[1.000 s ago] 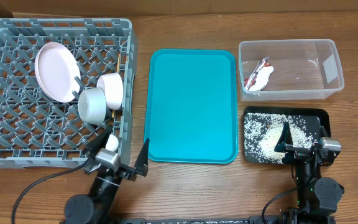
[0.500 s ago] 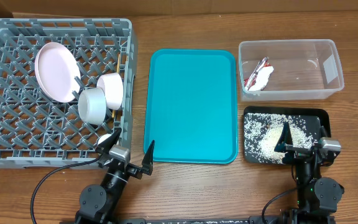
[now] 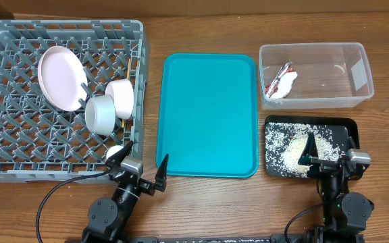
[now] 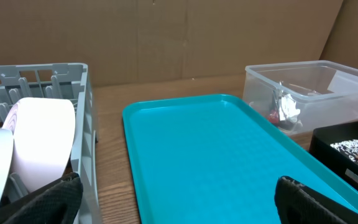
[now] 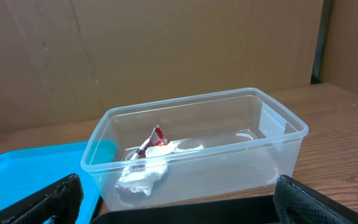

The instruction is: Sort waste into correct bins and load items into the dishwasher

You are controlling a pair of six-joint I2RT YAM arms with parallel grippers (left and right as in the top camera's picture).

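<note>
L gripper (image 3: 147, 151) withdrawn — wide open, empty

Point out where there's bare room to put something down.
The teal tray between the dish rack and the clear tub is entirely bare. The tub's right half, beyond the wrapper, is free, as is the rack's near-left grid. Crowded: the rack around the plate and bowls, and the rice-strewn black tray.

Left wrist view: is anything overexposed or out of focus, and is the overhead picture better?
Left wrist view: the near white bowl is almost blown out, without surface detail, and the fingers of the left pincer are dark and soft; overhead view: even light, sharp throughout.
</note>
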